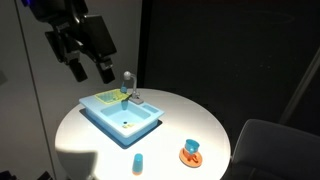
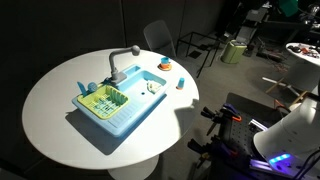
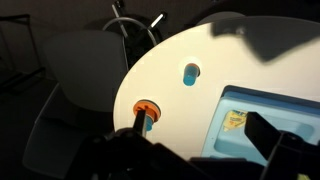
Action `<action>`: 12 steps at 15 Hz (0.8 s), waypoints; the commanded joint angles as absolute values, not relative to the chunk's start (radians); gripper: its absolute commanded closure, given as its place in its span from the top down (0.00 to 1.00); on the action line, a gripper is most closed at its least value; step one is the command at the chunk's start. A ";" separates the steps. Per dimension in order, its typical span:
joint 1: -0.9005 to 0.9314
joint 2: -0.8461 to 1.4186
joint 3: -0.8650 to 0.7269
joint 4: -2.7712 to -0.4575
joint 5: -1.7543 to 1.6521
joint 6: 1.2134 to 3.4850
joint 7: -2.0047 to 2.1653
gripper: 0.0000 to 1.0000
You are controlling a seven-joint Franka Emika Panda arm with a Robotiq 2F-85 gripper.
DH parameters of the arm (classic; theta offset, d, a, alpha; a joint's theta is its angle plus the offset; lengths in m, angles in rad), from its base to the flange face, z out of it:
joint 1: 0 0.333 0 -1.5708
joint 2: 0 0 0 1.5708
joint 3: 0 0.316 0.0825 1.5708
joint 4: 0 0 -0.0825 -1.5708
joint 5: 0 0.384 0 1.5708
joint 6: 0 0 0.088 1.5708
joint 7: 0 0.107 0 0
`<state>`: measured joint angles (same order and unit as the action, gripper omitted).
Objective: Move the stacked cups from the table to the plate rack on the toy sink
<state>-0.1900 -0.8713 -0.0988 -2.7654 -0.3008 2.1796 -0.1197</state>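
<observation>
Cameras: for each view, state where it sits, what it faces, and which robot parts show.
Exterior view: high beside the table, facing the toy sink; gripper upper left.
Exterior view: high, another side, facing the plate rack; gripper upper right.
Wrist view: above the table, looking down; open gripper at bottom.
All show the stacked cups.

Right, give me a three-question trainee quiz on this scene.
1. True or false: the stacked cups already sit in the plate rack.
2. The gripper is: A) shut on a cup; B) open and empty; C) hidden from every view.
3. Fill in: the cup with the orange base stands on the ____.
Key: 1 false; 2 B; 3 table.
</observation>
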 commanded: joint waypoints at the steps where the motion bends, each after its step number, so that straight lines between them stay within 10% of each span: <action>1: -0.186 -0.871 -0.102 -2.764 -0.304 2.177 -0.117 1.00; 12: -0.180 -0.628 -0.212 -2.577 -0.298 2.261 -0.224 1.00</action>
